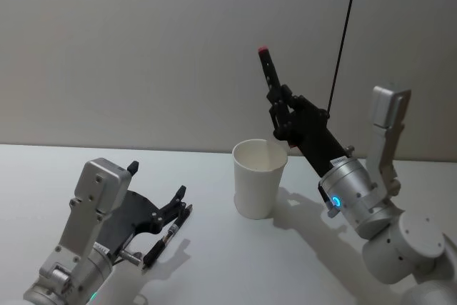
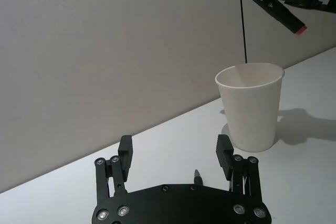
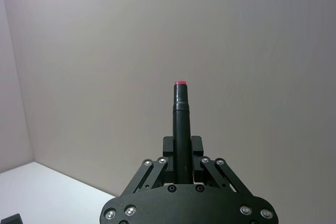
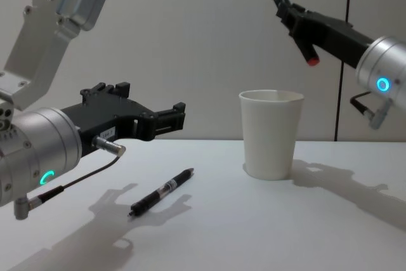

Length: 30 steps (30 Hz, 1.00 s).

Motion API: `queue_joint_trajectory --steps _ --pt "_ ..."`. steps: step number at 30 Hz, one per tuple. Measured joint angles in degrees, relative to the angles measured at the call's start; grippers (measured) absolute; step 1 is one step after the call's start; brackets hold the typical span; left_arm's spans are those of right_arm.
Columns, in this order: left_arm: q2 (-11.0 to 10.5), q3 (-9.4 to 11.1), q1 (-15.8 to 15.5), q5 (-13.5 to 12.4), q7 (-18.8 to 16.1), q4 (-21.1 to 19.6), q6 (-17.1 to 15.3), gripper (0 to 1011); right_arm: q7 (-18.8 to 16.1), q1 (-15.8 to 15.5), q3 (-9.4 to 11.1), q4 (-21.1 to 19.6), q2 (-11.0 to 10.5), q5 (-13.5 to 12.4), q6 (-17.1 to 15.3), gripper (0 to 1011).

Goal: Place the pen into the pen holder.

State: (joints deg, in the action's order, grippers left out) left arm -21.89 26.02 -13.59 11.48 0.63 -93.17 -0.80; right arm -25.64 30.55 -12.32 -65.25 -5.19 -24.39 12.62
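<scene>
Right gripper (image 1: pixel 280 105) above the cup (image 1: pixel 258 191), just right of its rim, jaws clamped on a red-tipped pen (image 1: pixel 265 62), tilted steep, likely so it can drop in endwise. Left gripper (image 2: pixel 175 148) left of cup, jaws wide over a second pen (image 4: pixel 162 193) lying flat.

White table (image 1: pixel 214 262) spans near side; grey wall (image 1: pixel 143 48) behind; thin blk cord (image 1: pixel 345 33) hangs far right.

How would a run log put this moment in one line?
right gripper: holds red-tipped pen raised near white paper cup | left gripper: open above black pen
</scene>
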Motion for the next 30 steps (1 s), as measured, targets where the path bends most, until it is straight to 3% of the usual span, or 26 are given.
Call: queue_joint_trajectory --steps 14,30 --pt "0.0 0.0 0.0 0.0 0.0 0.0 0.0 1000 1.71 2.31 -1.81 6.55 1.61 3.36 4.17 185" --pt "0.0 0.0 0.0 0.0 0.0 0.0 0.0 1000 2.22 4.3 -2.27 12.2 3.49 5.03 6.41 185"
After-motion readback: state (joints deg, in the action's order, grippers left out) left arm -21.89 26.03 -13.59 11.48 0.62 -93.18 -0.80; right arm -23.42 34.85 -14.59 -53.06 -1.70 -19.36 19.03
